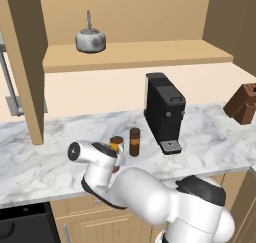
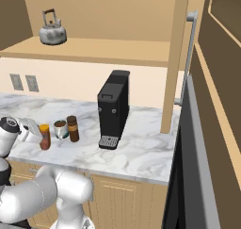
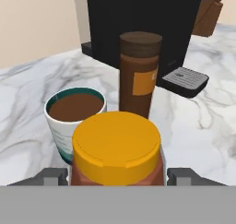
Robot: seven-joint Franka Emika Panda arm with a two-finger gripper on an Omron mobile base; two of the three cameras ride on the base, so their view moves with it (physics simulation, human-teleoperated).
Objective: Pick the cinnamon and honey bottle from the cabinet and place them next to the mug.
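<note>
The honey bottle (image 3: 117,147), amber with a wide orange cap, stands upright between my fingers (image 3: 51,176). My gripper (image 3: 117,177) is shut on its body. In the right base view the honey bottle (image 2: 44,136) is low over the marble counter, just left of the mug (image 2: 60,129), with the gripper (image 2: 40,137) reaching in from the left. The mug (image 3: 73,112) is white with a dark brown inside. The cinnamon (image 3: 139,73), a slim dark brown jar, stands upright right behind it, next to the mug (image 1: 116,143). The cabinet shelf (image 1: 135,54) is above.
A black coffee machine (image 1: 164,112) stands right of the jar on the marble counter (image 1: 45,152). A grey kettle (image 1: 90,39) sits on the cabinet shelf. A brown knife block (image 1: 243,103) is at the far right. Wall sockets (image 2: 23,82) are at the left.
</note>
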